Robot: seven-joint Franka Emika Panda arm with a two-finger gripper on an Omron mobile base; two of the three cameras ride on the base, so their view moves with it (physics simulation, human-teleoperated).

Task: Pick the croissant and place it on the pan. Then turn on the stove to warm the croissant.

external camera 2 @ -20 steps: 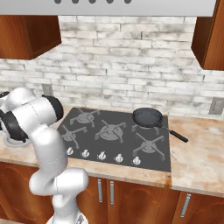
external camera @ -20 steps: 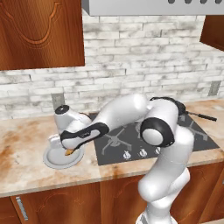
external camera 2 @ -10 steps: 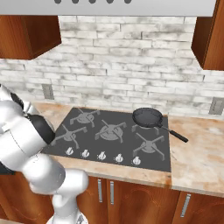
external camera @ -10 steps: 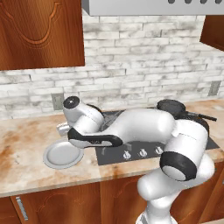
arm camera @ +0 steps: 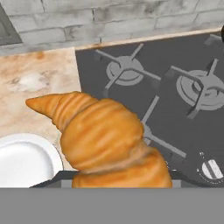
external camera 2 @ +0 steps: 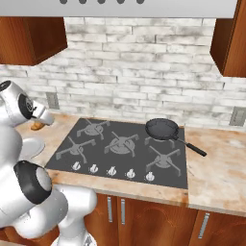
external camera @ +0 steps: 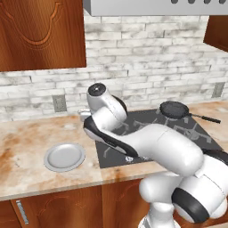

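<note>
The tool [external camera 2: 42, 121] grips the croissant [arm camera: 105, 140], carried in the air above the tabletop [external camera: 26, 138] near the left edge of the stove [external camera 2: 122, 151], with the empty grey plate [external camera: 64, 156] below and to the side. The pan [external camera 2: 162, 129] sits on the far right rear burner, well apart from the pastry. The risk is in the long carry across the cooktop: the pastry looks soft and is held near one end, so a quick swing could loosen it or drop it onto a grate short of the pan.
</note>
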